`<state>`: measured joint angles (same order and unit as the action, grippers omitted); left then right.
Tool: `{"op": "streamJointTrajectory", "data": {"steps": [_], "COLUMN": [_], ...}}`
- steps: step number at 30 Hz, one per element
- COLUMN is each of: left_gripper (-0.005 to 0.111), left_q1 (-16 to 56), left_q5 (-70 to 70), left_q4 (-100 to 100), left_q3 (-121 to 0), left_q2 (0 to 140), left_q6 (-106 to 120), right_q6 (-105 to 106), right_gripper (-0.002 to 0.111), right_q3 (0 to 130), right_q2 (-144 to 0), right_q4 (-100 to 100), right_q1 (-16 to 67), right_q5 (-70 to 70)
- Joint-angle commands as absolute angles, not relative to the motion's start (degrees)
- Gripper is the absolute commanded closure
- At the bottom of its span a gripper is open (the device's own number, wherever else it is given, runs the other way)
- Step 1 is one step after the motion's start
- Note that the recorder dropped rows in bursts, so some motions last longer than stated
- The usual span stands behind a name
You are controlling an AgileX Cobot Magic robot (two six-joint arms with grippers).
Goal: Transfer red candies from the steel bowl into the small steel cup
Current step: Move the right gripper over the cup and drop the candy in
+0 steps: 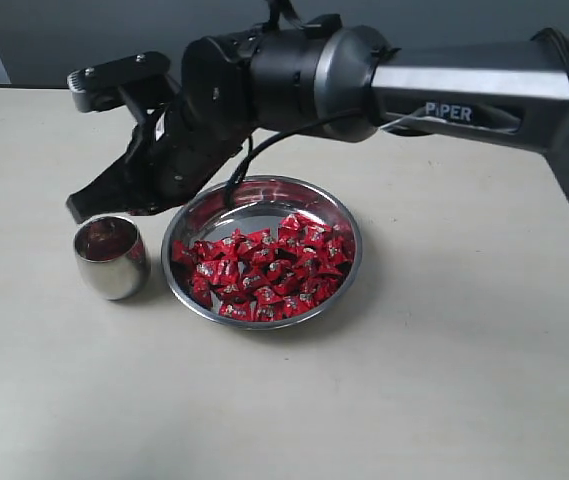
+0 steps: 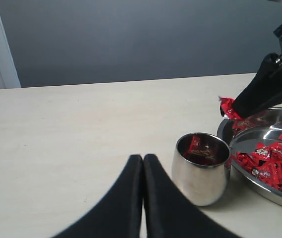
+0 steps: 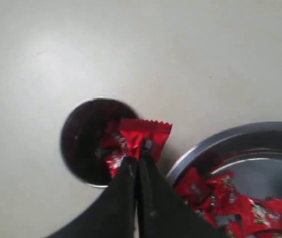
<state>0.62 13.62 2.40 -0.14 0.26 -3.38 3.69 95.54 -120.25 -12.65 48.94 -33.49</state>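
Note:
The steel bowl point(image 1: 232, 205) sits mid-table with many red candies point(image 1: 264, 270) heaped in its near half. The small steel cup point(image 1: 112, 262) stands just to its left. My right gripper point(image 1: 86, 206) reaches across the bowl and hangs just above the cup. In the right wrist view this gripper point(image 3: 136, 159) is shut on one red candy point(image 3: 144, 133), held over the cup point(image 3: 81, 144), beside the bowl's rim point(image 3: 215, 141). At least one candy point(image 2: 199, 148) lies inside the cup point(image 2: 200, 173). My left gripper point(image 2: 143, 158) is shut and empty, high over the table, near the cup.
The right arm's dark wrist and silver forearm point(image 1: 464, 95) span the space above and behind the bowl. A grey wall point(image 2: 131, 39) rises behind the table's far edge. Bare beige tabletop point(image 1: 414, 400) surrounds the bowl and cup.

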Motion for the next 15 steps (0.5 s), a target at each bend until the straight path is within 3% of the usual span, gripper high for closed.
{"op": "streamJointTrajectory", "data": {"steps": [1,4,10,15], "left_gripper": [0.106,0.106,0.106,0.106], "left_q1": [0.72,0.72,0.72,0.72], "left_q5": [13.64,13.64,13.64,13.64], "left_q4": [2.44,2.44,2.44,2.44], "left_q3": [0.00,0.00,0.00,0.00], "left_q2": [0.00,0.00,0.00,0.00], "left_q6": [-3.50,-3.50,-3.50,-3.50], "right_q6": [4.74,5.42,8.34,7.12], "right_gripper": [0.109,0.109,0.076,0.075], "right_q3": [95.77,95.77,95.77,95.77], "right_q2": [-119.65,-119.76,-120.13,-119.94], "right_q4": [-12.10,-12.11,-12.10,-6.42], "right_q1": [52.00,52.00,52.00,51.41], "right_q5": [-29.46,-28.79,-29.77,-33.12]}}
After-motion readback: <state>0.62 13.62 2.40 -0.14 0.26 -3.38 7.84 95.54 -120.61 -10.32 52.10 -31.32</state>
